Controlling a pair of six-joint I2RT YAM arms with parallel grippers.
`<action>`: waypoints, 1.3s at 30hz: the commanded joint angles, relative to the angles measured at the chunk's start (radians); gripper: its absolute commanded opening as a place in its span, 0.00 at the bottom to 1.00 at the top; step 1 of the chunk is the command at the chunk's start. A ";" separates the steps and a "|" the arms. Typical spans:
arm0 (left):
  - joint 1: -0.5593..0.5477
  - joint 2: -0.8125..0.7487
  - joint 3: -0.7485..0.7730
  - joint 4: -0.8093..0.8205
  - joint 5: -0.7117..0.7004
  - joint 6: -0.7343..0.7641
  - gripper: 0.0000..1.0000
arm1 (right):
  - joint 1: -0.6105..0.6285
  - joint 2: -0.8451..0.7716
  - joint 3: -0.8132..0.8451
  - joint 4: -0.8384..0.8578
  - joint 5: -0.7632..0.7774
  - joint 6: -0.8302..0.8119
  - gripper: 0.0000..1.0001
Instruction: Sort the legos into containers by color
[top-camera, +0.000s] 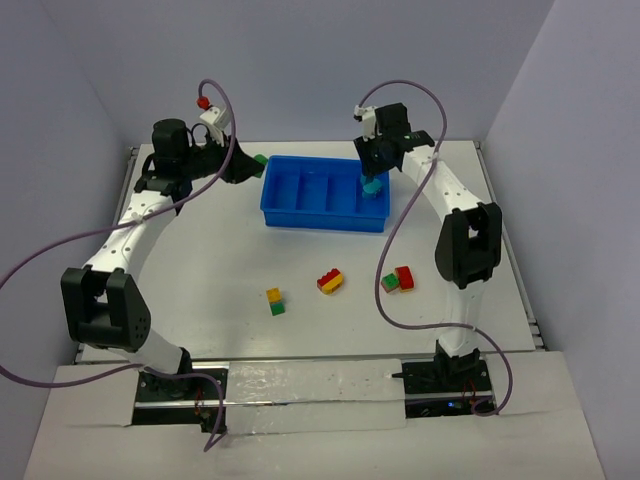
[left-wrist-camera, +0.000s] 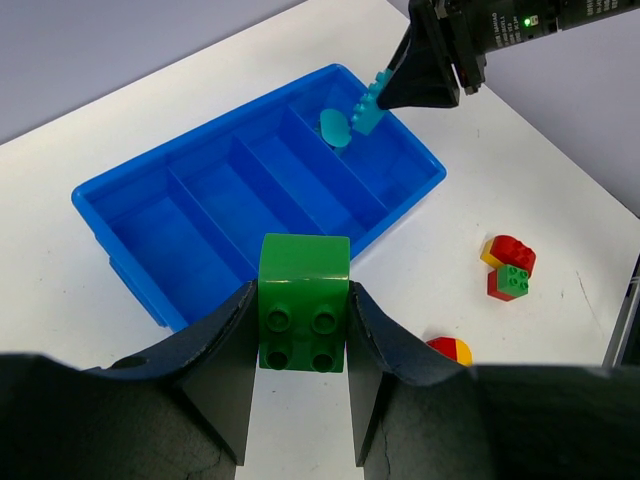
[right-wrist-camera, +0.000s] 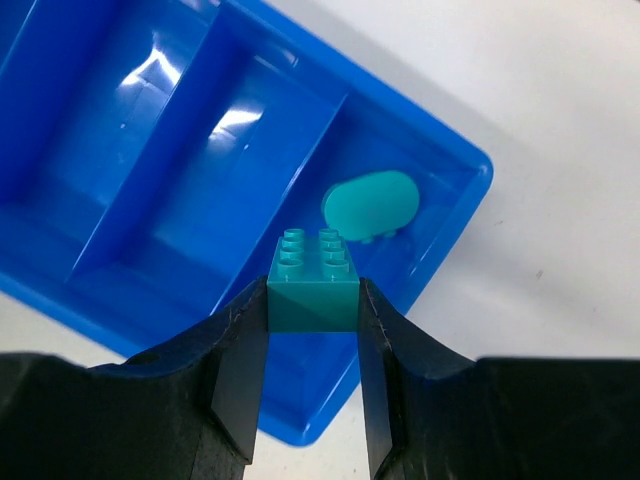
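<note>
Right wrist view shows my right pincer (right-wrist-camera: 312, 300) closed to one brick's width on a teal lego (right-wrist-camera: 313, 305), pads flat against two opposite smooth sides. It hangs over the end compartment of the blue tray (right-wrist-camera: 478, 180), where a rounded teal piece (right-wrist-camera: 371, 205) lies. My left pincer (left-wrist-camera: 300, 322) clamps a green lego (left-wrist-camera: 303, 290) the same way, just short of the tray's other end. These bricks look light, rigid and glossy. I judge that squeezing across the flat side walls is safest, since studs or corners could let one twist free. On the table (top-camera: 200, 260) sit four joined pairs: yellow-green (top-camera: 274, 301), two red-yellow (top-camera: 330, 281) and green-red (top-camera: 398, 279). They probably need pulling apart.
</note>
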 joint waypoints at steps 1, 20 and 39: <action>-0.001 0.008 0.011 0.061 -0.005 -0.020 0.00 | 0.002 0.025 0.059 0.092 0.029 0.016 0.00; 0.000 0.022 0.030 0.023 -0.060 0.034 0.00 | -0.010 0.165 0.098 0.226 0.070 0.026 0.19; 0.000 0.037 0.006 0.032 -0.083 0.040 0.00 | -0.021 0.245 0.148 0.239 0.073 0.031 0.69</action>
